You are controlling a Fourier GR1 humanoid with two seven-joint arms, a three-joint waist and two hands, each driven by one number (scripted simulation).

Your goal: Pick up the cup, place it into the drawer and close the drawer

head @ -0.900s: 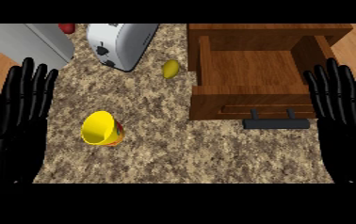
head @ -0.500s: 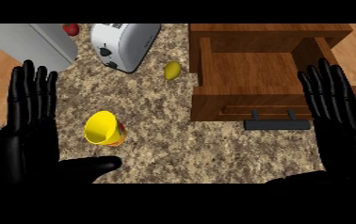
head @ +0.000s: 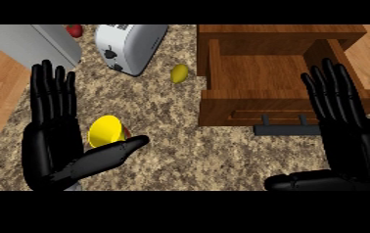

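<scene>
A yellow cup (head: 106,130) stands upright on the speckled counter at the left, its mouth facing up toward me. My left hand (head: 52,139) stands open just left of it, fingers straight up, thumb stretched across in front of the cup's near side without curling round it. The wooden drawer (head: 269,75) is pulled open at the upper right, its inside bare, a dark handle (head: 287,128) on its front. My right hand (head: 345,129) is open over the drawer's right edge, fingers up, thumb pointing left.
A white toaster (head: 130,46) stands at the back, a grey appliance (head: 36,45) at the far left with a red thing (head: 74,30) behind it. A small yellow-green fruit (head: 179,73) lies between toaster and drawer.
Both hands have risen farther into view and moved inward. The left thumb now reaches across in front of the cup. Cup and drawer have not moved.
</scene>
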